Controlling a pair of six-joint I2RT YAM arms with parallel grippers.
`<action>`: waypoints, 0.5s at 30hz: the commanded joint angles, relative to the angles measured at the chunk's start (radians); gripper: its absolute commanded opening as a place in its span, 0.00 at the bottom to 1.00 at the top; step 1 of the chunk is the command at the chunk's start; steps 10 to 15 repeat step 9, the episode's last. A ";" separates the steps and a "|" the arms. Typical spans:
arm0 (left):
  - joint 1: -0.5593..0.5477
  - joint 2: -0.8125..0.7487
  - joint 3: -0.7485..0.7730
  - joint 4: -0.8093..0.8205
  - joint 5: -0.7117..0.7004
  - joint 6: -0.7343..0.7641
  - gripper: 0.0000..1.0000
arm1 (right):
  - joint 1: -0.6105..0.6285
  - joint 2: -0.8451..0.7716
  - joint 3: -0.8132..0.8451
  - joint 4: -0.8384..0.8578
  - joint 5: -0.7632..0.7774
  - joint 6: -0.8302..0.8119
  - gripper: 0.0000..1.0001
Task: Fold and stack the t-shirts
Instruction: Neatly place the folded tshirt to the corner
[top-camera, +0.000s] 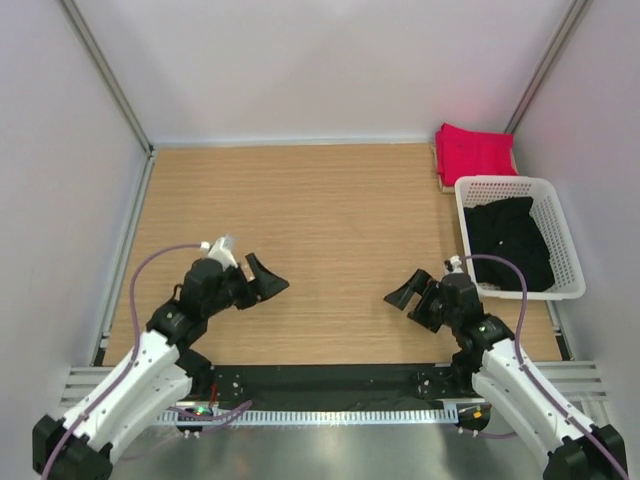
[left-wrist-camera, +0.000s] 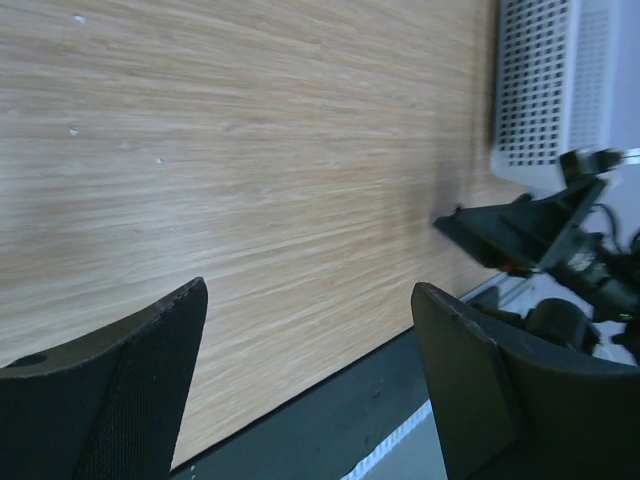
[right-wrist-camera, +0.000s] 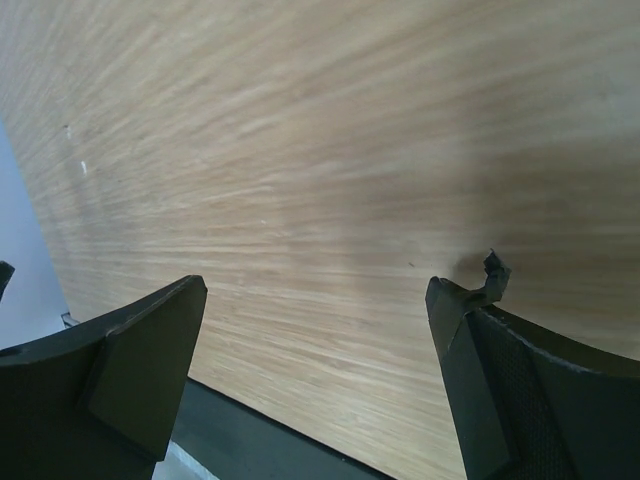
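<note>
Crimson t-shirt (top-camera: 474, 152), folded, lies at the far right corner of the bench (top-camera: 330, 200), just behind the white lattice basket (top-camera: 572, 262). Black cloth (top-camera: 510, 245) is heaped in the basket. Left fingers (top-camera: 265, 277) and right fingers (top-camera: 405, 292) are spread, holding nothing, over bare wood, well apart.
</note>
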 joint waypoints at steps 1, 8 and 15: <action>0.006 -0.174 -0.156 0.257 -0.015 -0.149 0.85 | -0.005 -0.097 -0.058 0.021 0.008 0.134 1.00; 0.006 -0.641 -0.414 0.202 -0.081 -0.371 0.91 | -0.003 -0.356 -0.142 -0.010 -0.032 0.192 1.00; 0.004 -0.697 -0.428 0.170 -0.086 -0.388 0.91 | -0.003 -0.389 -0.150 -0.014 -0.049 0.195 1.00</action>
